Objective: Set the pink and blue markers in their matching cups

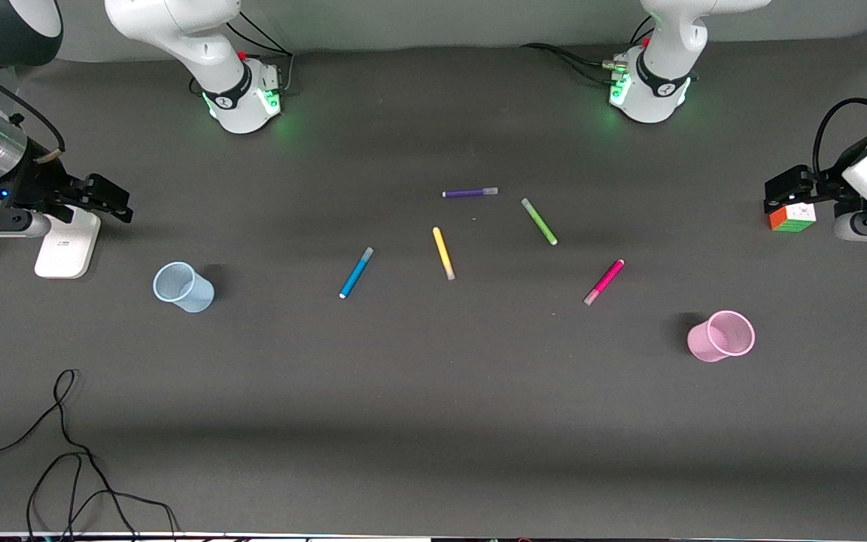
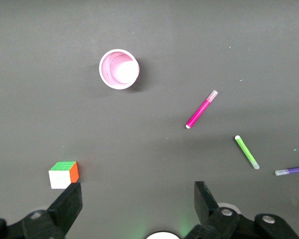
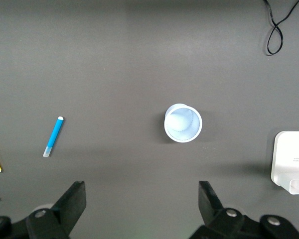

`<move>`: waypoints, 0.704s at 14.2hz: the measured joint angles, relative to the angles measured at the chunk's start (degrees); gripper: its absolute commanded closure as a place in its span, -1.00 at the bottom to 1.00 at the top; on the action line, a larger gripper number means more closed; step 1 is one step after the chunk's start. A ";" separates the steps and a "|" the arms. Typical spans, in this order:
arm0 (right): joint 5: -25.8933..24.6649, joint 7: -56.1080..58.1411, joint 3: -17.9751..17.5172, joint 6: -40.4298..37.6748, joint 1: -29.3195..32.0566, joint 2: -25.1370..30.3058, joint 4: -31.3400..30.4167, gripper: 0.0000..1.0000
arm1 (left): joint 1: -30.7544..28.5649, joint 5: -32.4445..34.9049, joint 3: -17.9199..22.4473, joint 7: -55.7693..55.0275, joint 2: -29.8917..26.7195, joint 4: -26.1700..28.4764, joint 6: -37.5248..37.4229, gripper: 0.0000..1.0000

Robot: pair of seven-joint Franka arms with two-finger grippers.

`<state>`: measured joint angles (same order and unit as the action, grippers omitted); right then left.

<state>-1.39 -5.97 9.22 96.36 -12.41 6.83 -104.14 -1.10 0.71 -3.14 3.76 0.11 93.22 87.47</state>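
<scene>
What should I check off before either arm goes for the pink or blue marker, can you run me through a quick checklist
1. Blue marker free on the table, touching nothing: ok.
2. Pink marker lying free, apart from the green marker: ok.
3. Blue cup upright and empty, toward the right arm's end: ok.
4. Pink cup upright and empty, toward the left arm's end: ok.
5. Left gripper open and holding nothing, beside the colour cube: ok.
6. Right gripper open and holding nothing, over the white box: ok.
</scene>
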 measured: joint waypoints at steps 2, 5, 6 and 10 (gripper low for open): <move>0.00 0.00 0.00 -0.32 0.00 0.00 0.02 -0.99 | 0.00 0.00 0.00 0.00 0.00 0.00 0.00 -1.00; 0.00 0.00 0.00 -1.33 0.00 -0.01 0.03 -0.99 | 0.00 0.00 0.01 0.00 0.00 0.00 0.00 -1.00; 0.00 0.00 0.00 -1.56 0.00 -0.03 0.03 -0.99 | 0.00 0.00 0.01 0.00 0.00 0.00 0.00 -1.00; 1.48 0.00 -0.02 -3.22 -0.03 -1.37 0.04 -0.99 | 0.00 0.00 0.01 0.00 0.00 0.00 0.05 -1.00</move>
<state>0.09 -5.97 9.20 93.14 -12.43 5.46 -104.10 -1.10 0.70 -3.13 3.76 0.11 93.22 87.52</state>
